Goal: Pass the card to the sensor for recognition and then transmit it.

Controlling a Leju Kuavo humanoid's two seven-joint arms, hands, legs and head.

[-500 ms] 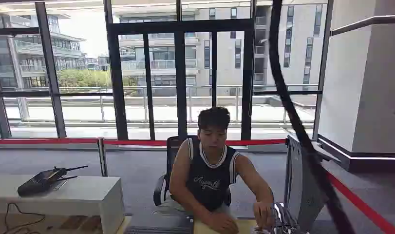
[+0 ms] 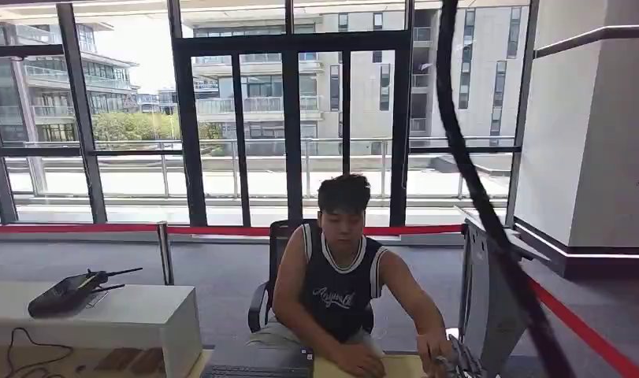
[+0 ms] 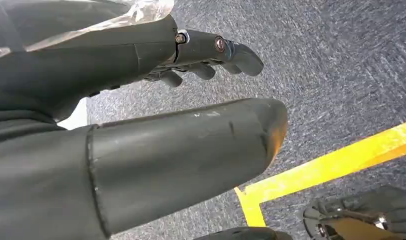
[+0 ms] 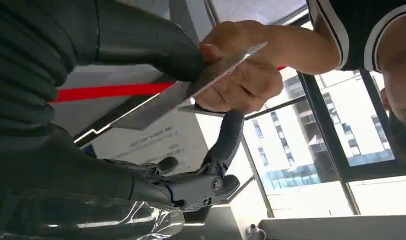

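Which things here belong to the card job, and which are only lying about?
Belong to the job:
- card, pinched between the right hand's thumb and a finger
- person's hand, also gripping the card
- left hand, hanging over the carpet, holding nothing

Only lying about:
- black router on the white table
- keyboard
- office chair
- red barrier tape

person's hand blocks the right hand; left hand hangs over open floor

Right hand: thumb and one raised finger pinched the card, other fingers curled. Left hand: held nothing, fingers loosely extended, apart from thumb, above floor.
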